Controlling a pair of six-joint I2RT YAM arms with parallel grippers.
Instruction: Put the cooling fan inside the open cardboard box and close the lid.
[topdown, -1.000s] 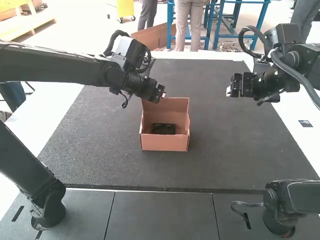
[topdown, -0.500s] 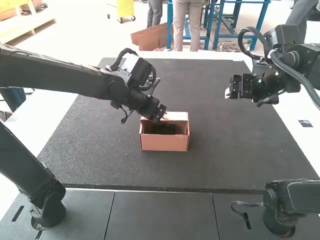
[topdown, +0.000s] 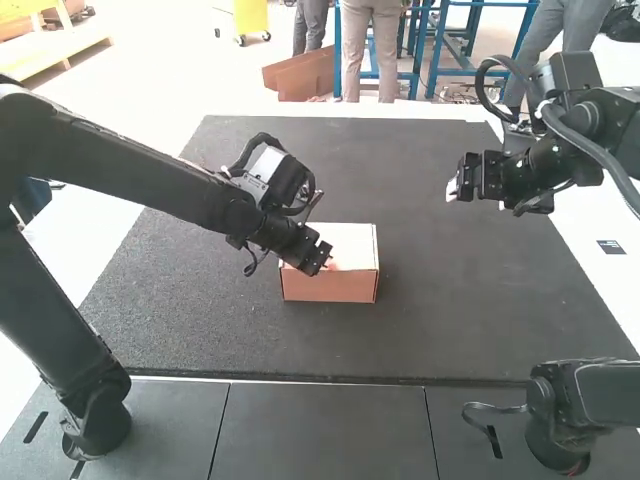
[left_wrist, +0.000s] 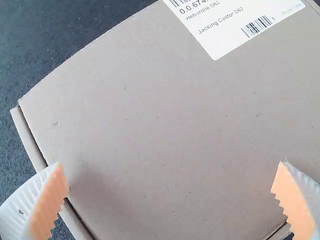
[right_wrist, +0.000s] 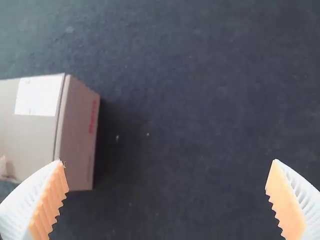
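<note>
The small brown cardboard box (topdown: 345, 265) is seen on the dark grey textured mat (topdown: 470, 300) with its lid laid flat. A white printed label (left_wrist: 235, 20) is carried on top. The left gripper (topdown: 313, 258) is placed over the lid's front left corner, its fingers spread wide and nothing grasped. The right gripper (topdown: 455, 187) is held aloft well to the right, likewise released.

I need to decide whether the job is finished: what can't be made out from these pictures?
- Cooling fan: the shut lid covers the inside of the cardboard box, so its contents are hidden.
- Lid's front-left corner, high view: the left pincer covers it, so the seating there is unclear.
- Lid's far edges, left wrist view: cut off by the picture's edge.
</note>
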